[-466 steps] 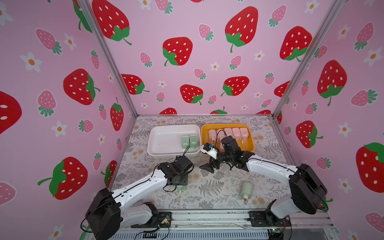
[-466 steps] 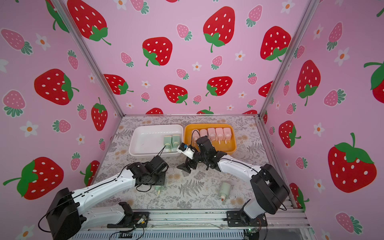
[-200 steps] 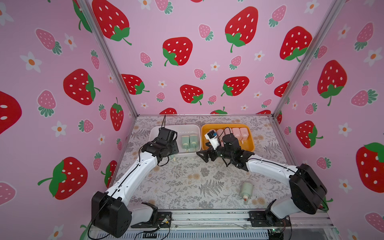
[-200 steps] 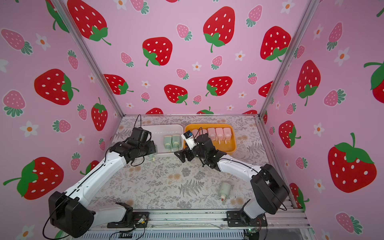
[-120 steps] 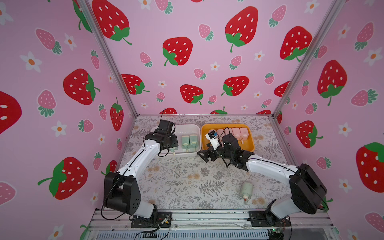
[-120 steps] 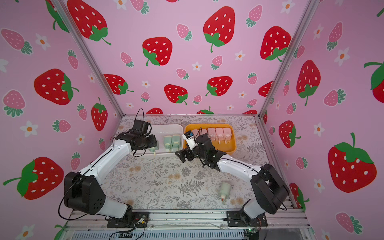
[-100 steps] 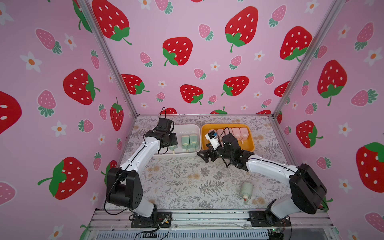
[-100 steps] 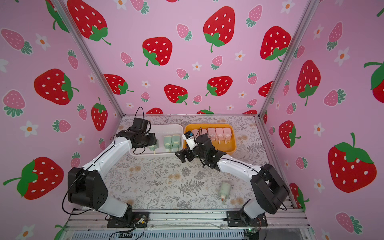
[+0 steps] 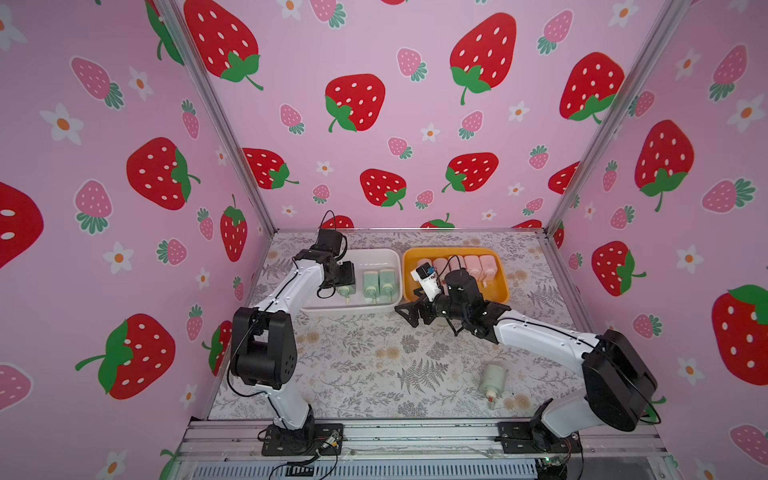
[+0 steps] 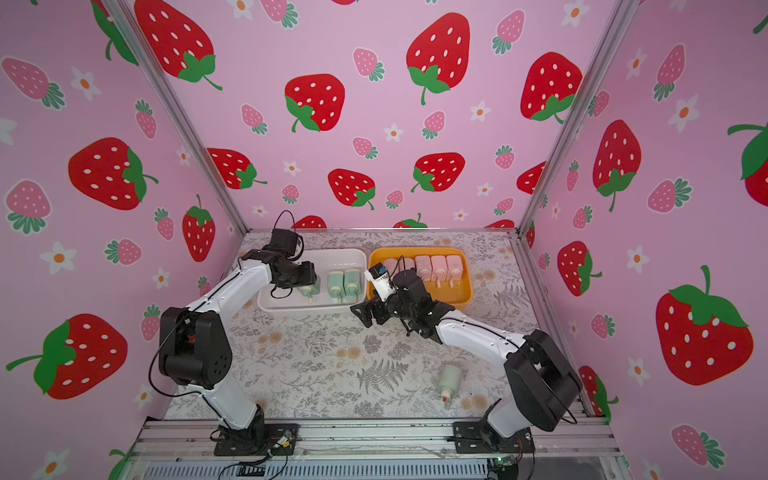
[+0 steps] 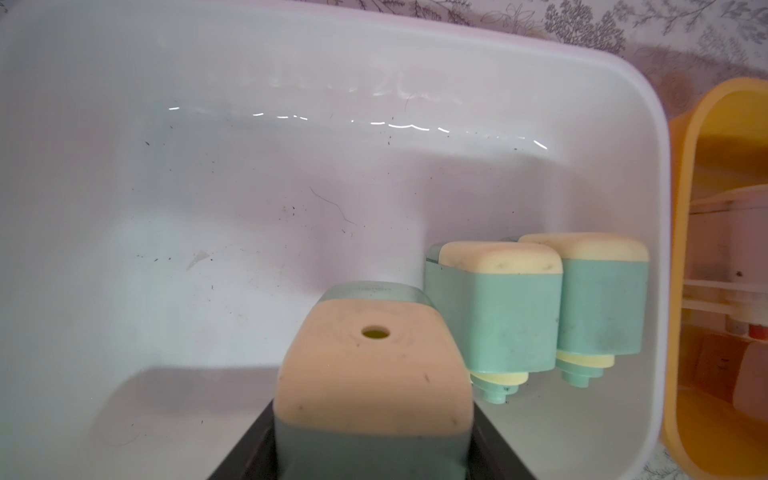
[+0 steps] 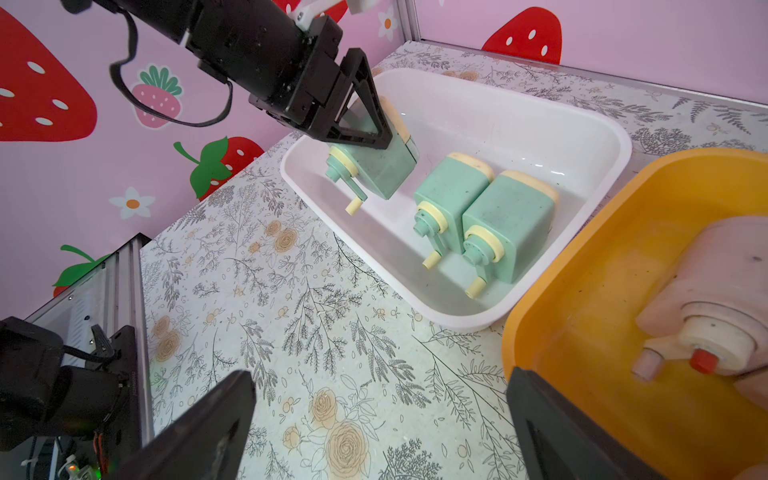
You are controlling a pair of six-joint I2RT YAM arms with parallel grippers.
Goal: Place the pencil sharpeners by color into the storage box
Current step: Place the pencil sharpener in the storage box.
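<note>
While carrying the green sharpener clamped in the left claw over the open end of the white tub, level it out first: hangs tilted, crank end low and close to the tub's wall. Lower until a flat side meets the tub floor, and only then part the claw. No dropping from height, since that rounded body probably tips or rolls.

Aim for a spot just beside the two green sharpeners, which lie touching side by side at the end next to the orange tub, and match their direction, cranks facing the same way. Leave room for the claw's fingers so as not to shove the pair. Lift straight up on release, clear of the rim.

Mind the right claw: wide apart, gripping nothing, hovering high over the worktop in front of the gap between the two tubs, close enough to matter on a wide swing.

Nothing to do for the pink sharpeners, lined up in the orange tub and partly hidden behind the right arm. Likely next: one more green sharpener, lying alone near the worktop's front on the right arm's side, well apart from both tubs.
</note>
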